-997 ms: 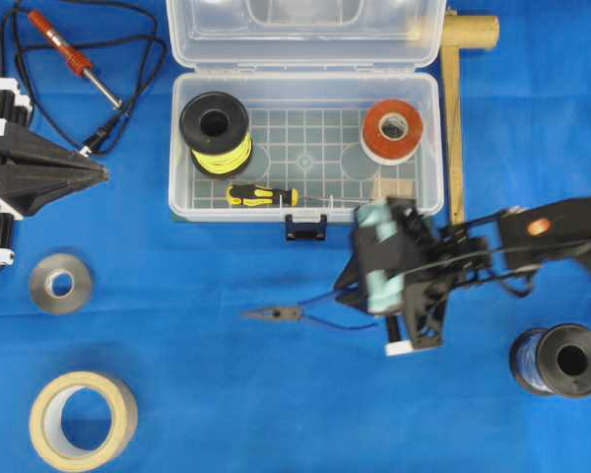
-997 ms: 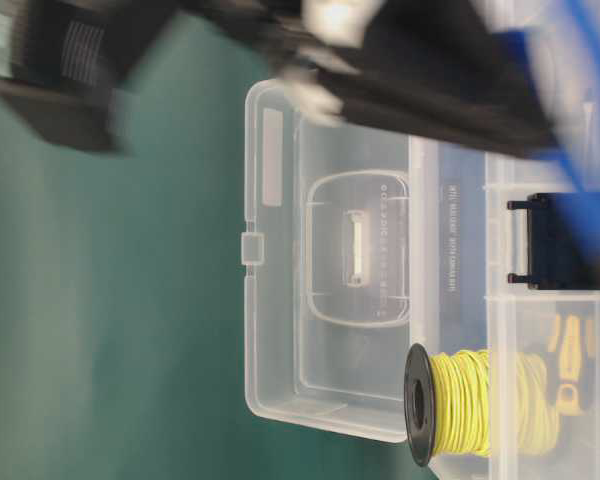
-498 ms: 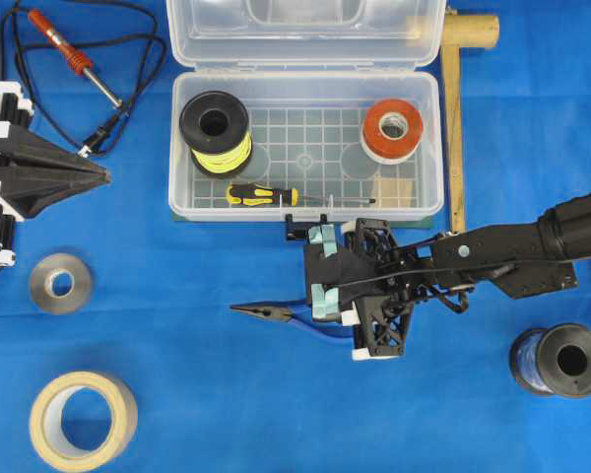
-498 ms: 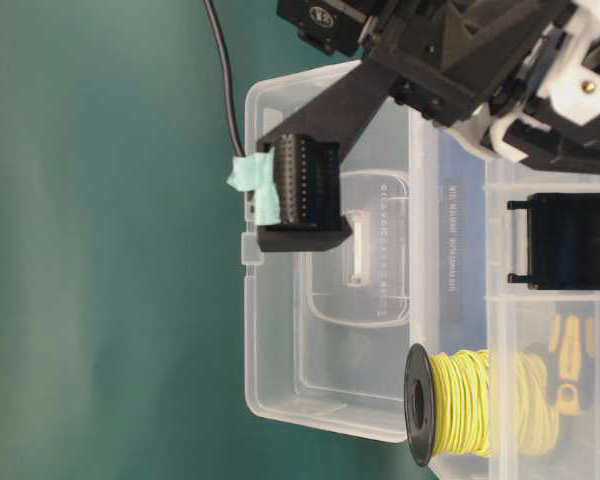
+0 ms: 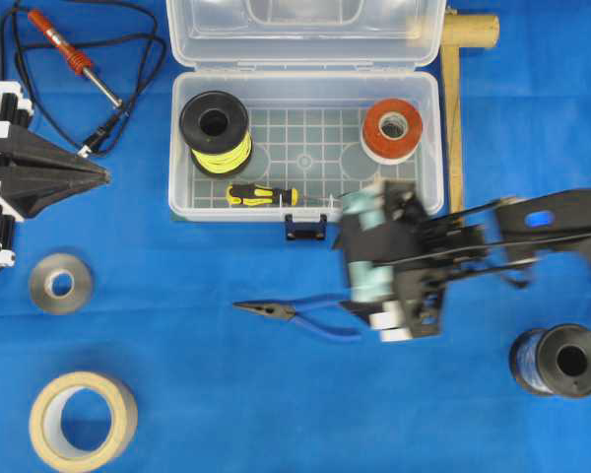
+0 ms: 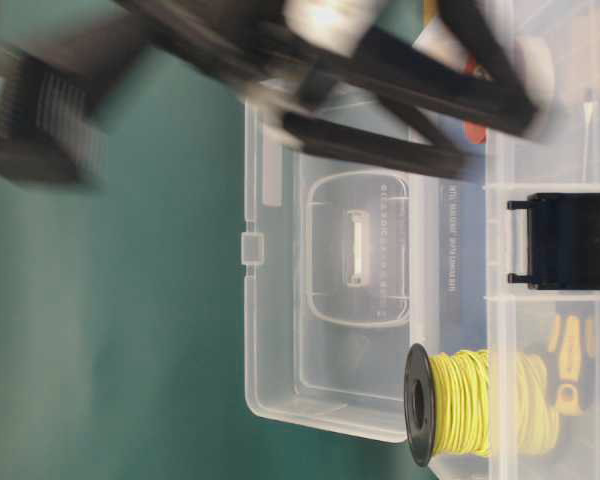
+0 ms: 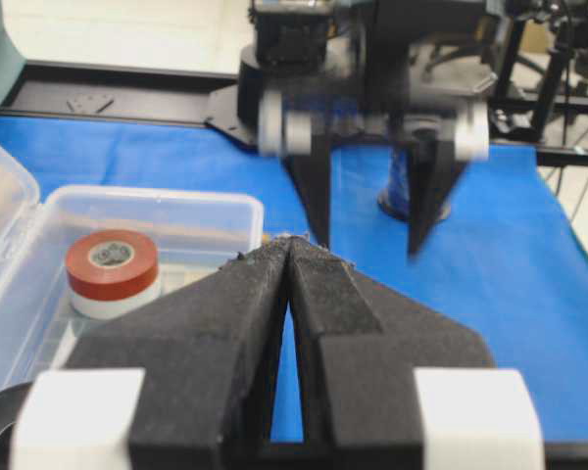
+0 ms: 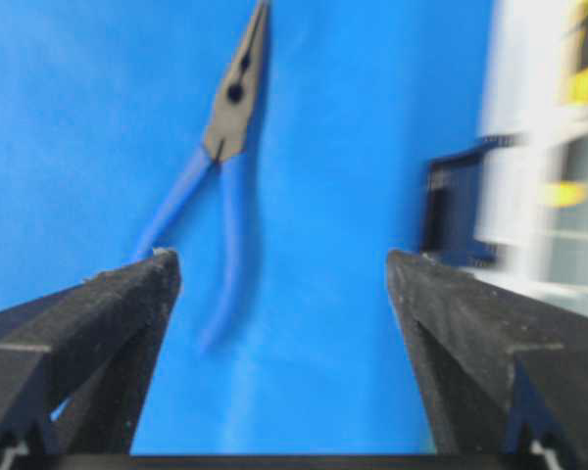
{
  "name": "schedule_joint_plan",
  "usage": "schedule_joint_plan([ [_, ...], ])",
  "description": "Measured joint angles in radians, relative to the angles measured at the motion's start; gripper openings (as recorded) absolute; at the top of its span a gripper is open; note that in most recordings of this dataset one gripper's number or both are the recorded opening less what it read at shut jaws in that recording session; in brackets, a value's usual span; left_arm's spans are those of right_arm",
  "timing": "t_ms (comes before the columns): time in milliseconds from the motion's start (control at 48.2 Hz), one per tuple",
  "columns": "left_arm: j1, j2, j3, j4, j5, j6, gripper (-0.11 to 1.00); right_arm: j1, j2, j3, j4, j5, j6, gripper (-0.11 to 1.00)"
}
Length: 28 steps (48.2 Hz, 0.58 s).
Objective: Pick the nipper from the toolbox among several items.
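Nipper (image 5: 300, 313) lies flat on the blue worktop (image 5: 177, 394), centre of the overhead frame, just below the toolbox (image 5: 429, 148) front latch, i.e. outside the box. Right gripper (image 5: 379, 276) just right of its handles, fingers (image 8: 98, 323) spread wide, nothing btwn them. Left gripper (image 7: 290, 257) parked at left edge, fingers pressed together. Nipper prob. light, stiff steel w/ slick plastic handles; the pivot, where the handles meet, looks the best hold.

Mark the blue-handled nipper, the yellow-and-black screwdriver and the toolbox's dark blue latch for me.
blue-handled nipper (image 5: 294, 313): overhead view, on the pivot where jaws meet handles.
yellow-and-black screwdriver (image 5: 256, 195): overhead view, mid-handle, inside the toolbox.
dark blue latch (image 5: 305, 228): overhead view, centre of the front latch.
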Motion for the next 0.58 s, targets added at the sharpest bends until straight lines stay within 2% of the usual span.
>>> schedule_joint_plan([
  [145,0.000,0.002,0.000,-0.002,0.000,0.000,0.00,-0.023,-0.176,0.072,-0.046,0.003,0.008,0.84],
  [270,0.000,0.002,0.002,0.000,0.000,0.000,0.00,-0.064,-0.344,0.183,-0.051,-0.041,0.006,0.84],
  [581,0.000,0.002,0.002,-0.002,0.000,0.000,0.00,-0.098,-0.710,0.446,-0.051,-0.195,0.011,0.84],
])
